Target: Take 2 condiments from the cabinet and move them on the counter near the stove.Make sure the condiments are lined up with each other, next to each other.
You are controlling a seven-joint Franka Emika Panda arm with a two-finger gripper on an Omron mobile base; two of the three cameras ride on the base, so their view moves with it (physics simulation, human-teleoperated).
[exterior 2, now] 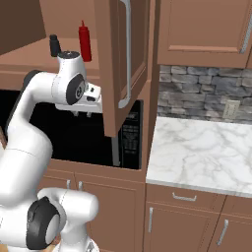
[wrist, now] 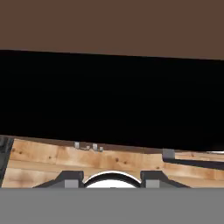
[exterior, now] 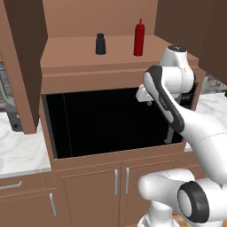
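The black shaker bottle (exterior: 100, 44) and the red squeeze bottle (exterior: 139, 38) stand upright on the cabinet shelf (exterior: 71, 51) at the upper centre of the left base view, well apart from each other. Neither has been taken. The claw (exterior 2: 82, 113) hangs below shelf level at centre left of the right base view, in front of a dark recess (exterior: 106, 122). Its jaws are open and hold nothing. The open cabinet door (exterior 2: 123, 59) stands just beside the wrist. Risk: raising the arm from here could strike the shelf edge or the door. The claw must be kept open during approach, otherwise it would knock a bottle over. The marble table (exterior 2: 197, 147) lies at lower right.
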